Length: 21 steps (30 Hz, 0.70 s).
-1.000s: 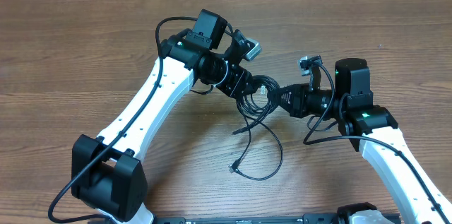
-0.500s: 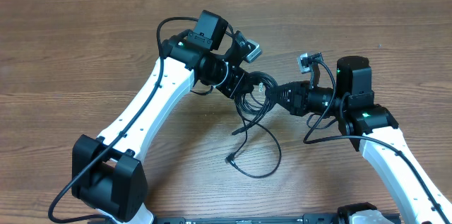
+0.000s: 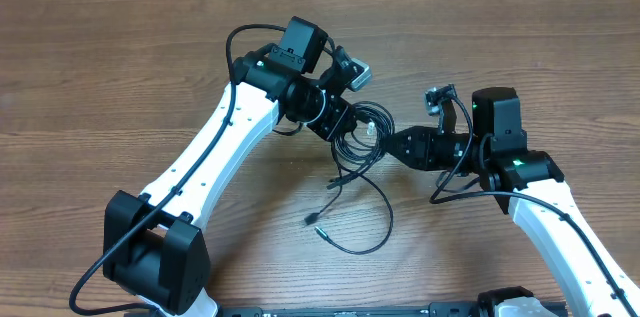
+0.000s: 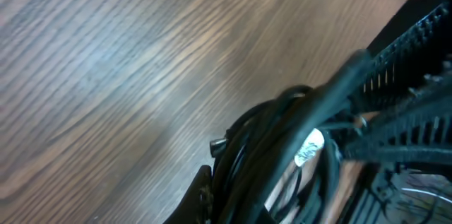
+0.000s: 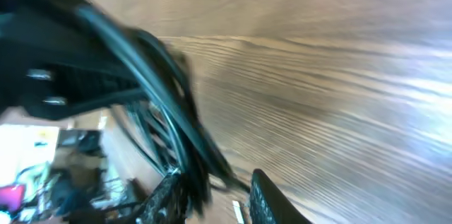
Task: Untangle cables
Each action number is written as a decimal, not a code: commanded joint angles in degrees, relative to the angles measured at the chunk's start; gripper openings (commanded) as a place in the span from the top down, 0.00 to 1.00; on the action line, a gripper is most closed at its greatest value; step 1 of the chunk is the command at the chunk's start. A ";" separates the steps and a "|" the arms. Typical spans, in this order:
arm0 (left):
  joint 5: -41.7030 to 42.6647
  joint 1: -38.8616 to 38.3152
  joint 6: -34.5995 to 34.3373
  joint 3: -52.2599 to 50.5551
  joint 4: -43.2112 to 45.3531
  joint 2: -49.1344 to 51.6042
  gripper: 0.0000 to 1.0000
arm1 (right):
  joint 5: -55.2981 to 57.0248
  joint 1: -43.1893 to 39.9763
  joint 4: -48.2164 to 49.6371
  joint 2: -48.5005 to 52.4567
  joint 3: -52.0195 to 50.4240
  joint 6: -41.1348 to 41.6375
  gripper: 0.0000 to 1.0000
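Shift: right gripper [image 3: 397, 143] is backing toward 3 o'clock, its fingers now standing apart.
Left gripper [image 3: 345, 135]: is clamping together on the cables [image 3: 363, 119].
Loose ends: are trailing toward 6 o'clock across the table [image 3: 120, 67].

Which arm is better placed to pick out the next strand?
Right. The left gripper is shut on the cables, anchoring the coil. The right gripper sits beside the coil with its jaws seemingly parted, free to take a strand.
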 commanded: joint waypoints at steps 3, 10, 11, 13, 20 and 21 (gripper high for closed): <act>-4.07 0.39 -1.70 1.38 0.24 -1.22 0.96 | 17.75 -0.07 -5.68 -0.04 0.90 0.00 0.69; -4.20 0.37 -1.92 1.38 0.28 -1.22 0.96 | 18.21 -0.07 -7.85 -0.04 0.90 0.20 0.68; -4.24 0.37 -2.25 1.38 0.44 -1.22 0.96 | 16.63 -0.07 -7.43 -0.04 0.90 0.20 0.69; -4.72 0.37 -3.80 1.40 0.96 -1.22 0.96 | 10.60 -0.04 -5.86 -0.04 0.90 -0.33 0.72; -12.90 0.37 -11.13 1.38 2.27 -1.22 0.96 | -4.83 -0.04 -0.22 -0.04 0.90 -3.13 0.72; -12.57 0.37 -11.13 1.38 2.19 -1.22 0.96 | -5.05 -0.04 0.42 -0.04 0.90 -3.08 0.72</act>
